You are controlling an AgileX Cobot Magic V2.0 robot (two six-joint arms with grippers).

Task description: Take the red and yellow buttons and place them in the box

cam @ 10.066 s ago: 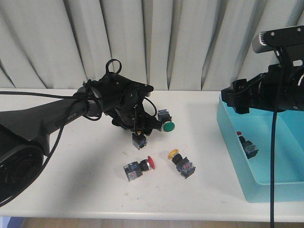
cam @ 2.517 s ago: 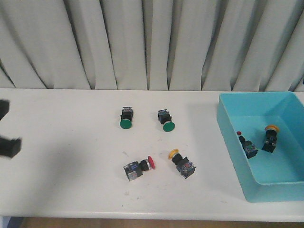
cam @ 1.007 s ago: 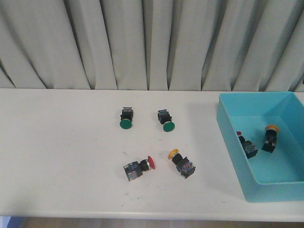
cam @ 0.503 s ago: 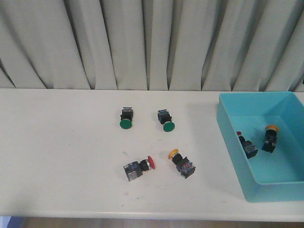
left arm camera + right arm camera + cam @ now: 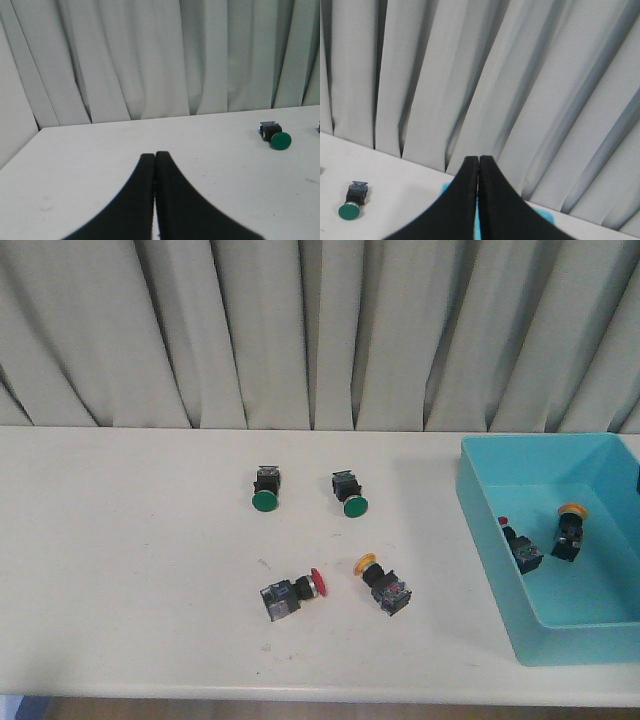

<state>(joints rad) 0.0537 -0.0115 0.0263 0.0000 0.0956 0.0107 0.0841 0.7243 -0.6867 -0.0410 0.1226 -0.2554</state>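
Observation:
In the front view a red button [image 5: 293,593] and a yellow button [image 5: 383,584] lie on the white table [image 5: 130,570] near its front edge. The light-blue box [image 5: 488,540] stands at the right and holds a red-capped button [image 5: 519,545] and a yellow-capped button [image 5: 568,533]. Neither arm shows in the front view. In the left wrist view my left gripper [image 5: 154,155] is shut and empty above bare table. In the right wrist view my right gripper [image 5: 479,158] is shut and empty, with the box [image 5: 546,214] partly hidden behind its fingers.
Two green-capped buttons [image 5: 264,487] [image 5: 349,494] lie mid-table behind the red and yellow ones. One green button shows in the left wrist view [image 5: 275,136] and one in the right wrist view [image 5: 353,201]. A grey curtain [image 5: 320,330] hangs along the table's back edge.
Ten seconds ago both arms were over the table and box. The left arm left the view by one second ago. A second button lies in the box. It has been put there since.

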